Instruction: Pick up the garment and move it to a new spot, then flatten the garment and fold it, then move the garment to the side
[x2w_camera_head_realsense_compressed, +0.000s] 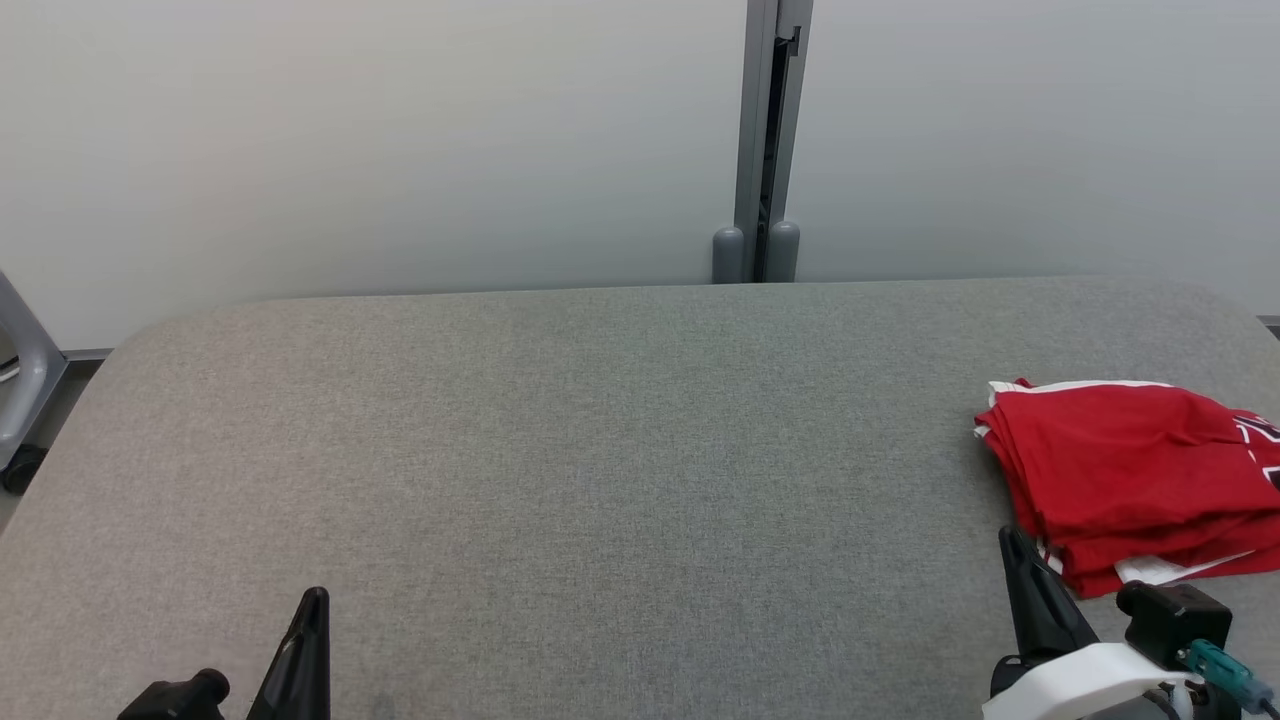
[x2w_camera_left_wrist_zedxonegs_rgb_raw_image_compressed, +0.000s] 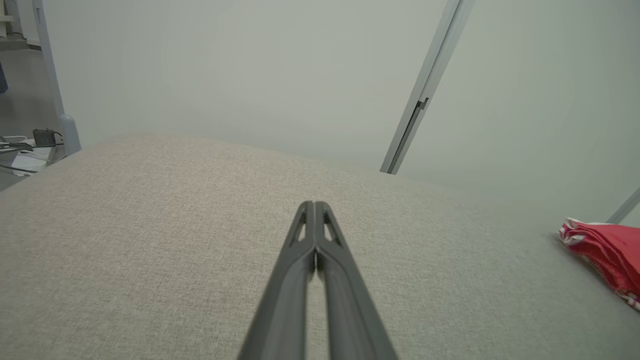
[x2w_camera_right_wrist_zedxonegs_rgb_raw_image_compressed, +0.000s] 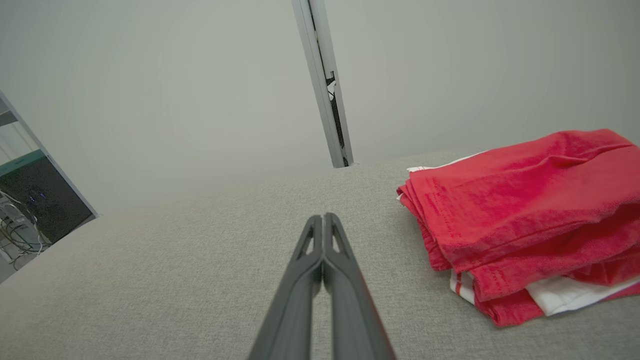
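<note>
- You have one red garment (x2w_camera_head_realsense_compressed: 1130, 470), folded in soft layers with white trim, lying just right of the right gripper (x2w_camera_right_wrist_zedxonegs_rgb_raw_image_compressed: 324, 217).
- Your two grippers are both pressed closed and hold nothing. The left gripper (x2w_camera_left_wrist_zedxonegs_rgb_raw_image_compressed: 314, 205) sits well apart from the garment.
- Under the jaws is a grey woven table (x2w_camera_head_realsense_compressed: 600, 450) with rounded corners. Beyond them are pale wall panels (x2w_camera_head_realsense_compressed: 400, 150) and one grey post (x2w_camera_head_realsense_compressed: 765, 150).

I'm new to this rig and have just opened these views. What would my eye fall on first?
The folded red cloth garment with white trim stands out at once, lying in stacked layers at the right edge of the wide grey fabric-covered table. Next come the two dark-fingered grippers low in the head view: the left gripper over bare table and the right gripper close beside the garment, both shut and holding nothing.
</note>
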